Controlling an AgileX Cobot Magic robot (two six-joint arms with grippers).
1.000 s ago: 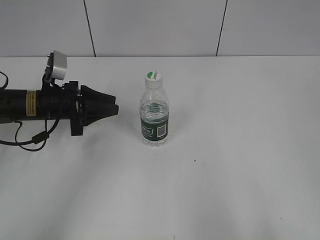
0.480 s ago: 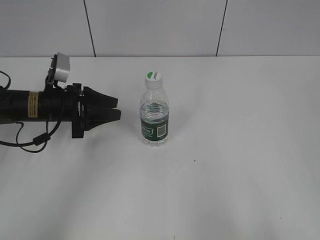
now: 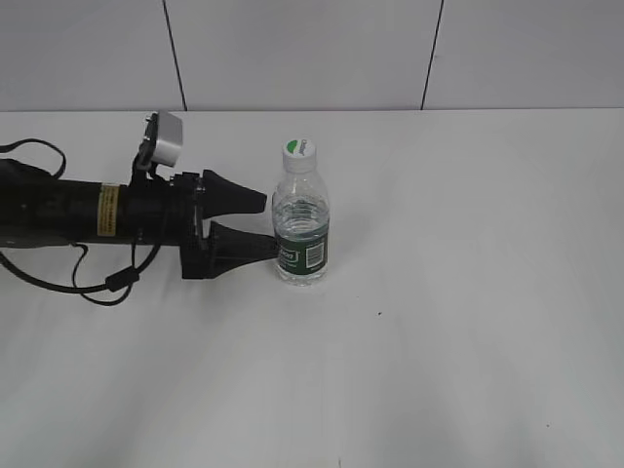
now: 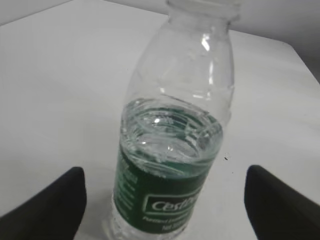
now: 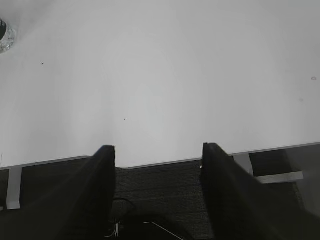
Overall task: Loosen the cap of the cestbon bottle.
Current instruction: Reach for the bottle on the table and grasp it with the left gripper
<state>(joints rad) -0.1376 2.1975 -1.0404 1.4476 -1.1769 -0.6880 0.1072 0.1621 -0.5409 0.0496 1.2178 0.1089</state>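
— Left pincer point(image 3: 269, 225) is lying level over the desk point(image 3: 468, 292), its two black fingers point(image 3: 234, 197) spread apart, grasping nothing.

— Is it touching anything?

— Its fingertips are sitting at the left flank of the cestbon bottle point(image 3: 301, 226), one by the clear ribbed part, the other by the green label band. Whether they are touching the plastic I cannot tell from the exterior view. In the left wrist view the fingers point(image 4: 50, 205) are showing in the lower corners, with the cestbon bottle point(image 4: 175, 150) standing between them and clear gaps on both sides.

— Where is the bottle standing?

— Upright on the white desk, a little left of the middle in the exterior view, partly filled with water. The cap point(image 3: 299, 150) is sitting on its neck, white with a green patch on top, above the level of the fingers.

— And the other arm?

— Right pincer point(image 5: 157, 152) is showing only in its own wrist view, jaws parted and grasping nothing, hanging near the desk edge, well apart from the cestbon bottle point(image 5: 5, 35), whose base is peeking in at the upper left corner.
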